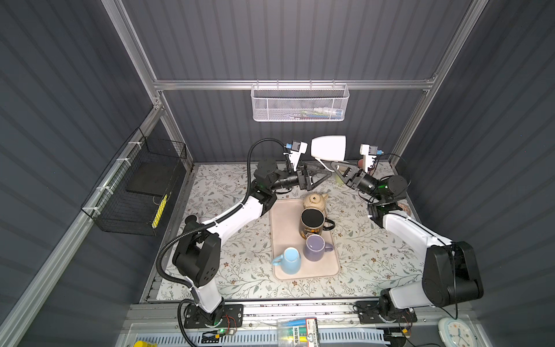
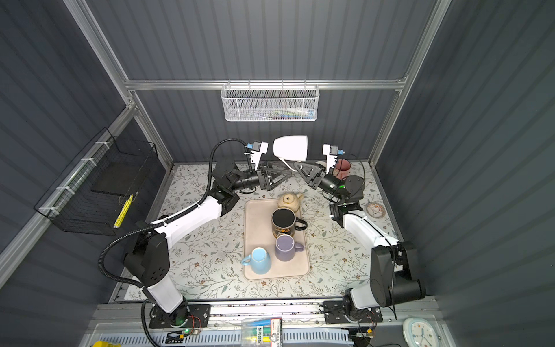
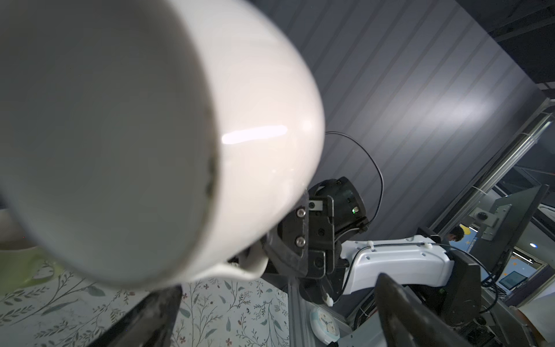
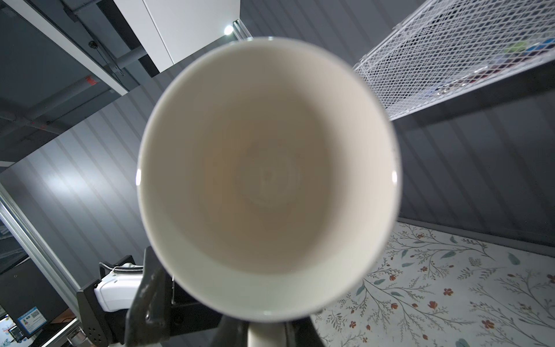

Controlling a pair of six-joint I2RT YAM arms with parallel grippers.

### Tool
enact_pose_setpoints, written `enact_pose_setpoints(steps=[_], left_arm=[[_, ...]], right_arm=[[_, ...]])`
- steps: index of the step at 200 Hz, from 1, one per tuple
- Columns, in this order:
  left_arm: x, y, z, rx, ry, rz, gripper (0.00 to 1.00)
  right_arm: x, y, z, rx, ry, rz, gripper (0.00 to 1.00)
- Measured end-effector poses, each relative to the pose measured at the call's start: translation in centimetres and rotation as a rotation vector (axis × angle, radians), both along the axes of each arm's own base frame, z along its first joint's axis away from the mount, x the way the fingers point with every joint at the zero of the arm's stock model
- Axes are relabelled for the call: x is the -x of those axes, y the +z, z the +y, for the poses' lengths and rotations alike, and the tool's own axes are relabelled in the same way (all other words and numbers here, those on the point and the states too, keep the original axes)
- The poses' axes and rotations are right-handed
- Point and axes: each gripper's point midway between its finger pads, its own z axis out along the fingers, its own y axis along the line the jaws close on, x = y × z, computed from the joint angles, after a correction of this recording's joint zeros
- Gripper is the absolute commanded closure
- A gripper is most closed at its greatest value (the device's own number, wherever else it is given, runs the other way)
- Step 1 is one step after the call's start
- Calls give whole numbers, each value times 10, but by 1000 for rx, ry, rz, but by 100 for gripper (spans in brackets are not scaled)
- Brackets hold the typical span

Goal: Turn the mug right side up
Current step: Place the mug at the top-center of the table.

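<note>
Mug (image 1: 328, 148) hung sideways over the table (image 1: 234, 186), handle pinched in the closed right gripper (image 1: 333, 166), likely for turning upright. Left gripper (image 1: 321, 173) gaped beside it, empty.

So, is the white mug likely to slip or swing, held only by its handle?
Probably slippery: the white mug shows a glossy glaze. Held sideways by its handle in the right fingers, it may pivot. It looks ceramic, so a drop would likely break it.

A packet (image 1: 303, 332) by the front rail carries printed characters, too blurred to read; nothing else is legible.
</note>
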Motion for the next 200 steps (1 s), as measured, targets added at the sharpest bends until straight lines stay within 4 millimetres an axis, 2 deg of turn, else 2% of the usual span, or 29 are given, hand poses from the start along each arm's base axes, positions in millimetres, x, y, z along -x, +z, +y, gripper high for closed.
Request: enact_pose_setpoints(steps=[43, 79, 109, 160, 200], left_arm=[[-5, -34, 22, -118, 92, 22, 0], [-4, -37, 47, -242, 230, -35, 0], [-10, -49, 73, -389, 388, -63, 0], [-13, -108, 120, -663, 575, -18, 0], [-5, -141, 145, -806, 627, 20, 0]], right_arm=[[-5, -8, -2, 33, -40, 37, 100], [-12, -21, -7, 115, -115, 92, 100], [-32, -38, -13, 227, -209, 174, 100], [-63, -58, -30, 428, -358, 285, 100], [-83, -88, -44, 599, -439, 385, 100]])
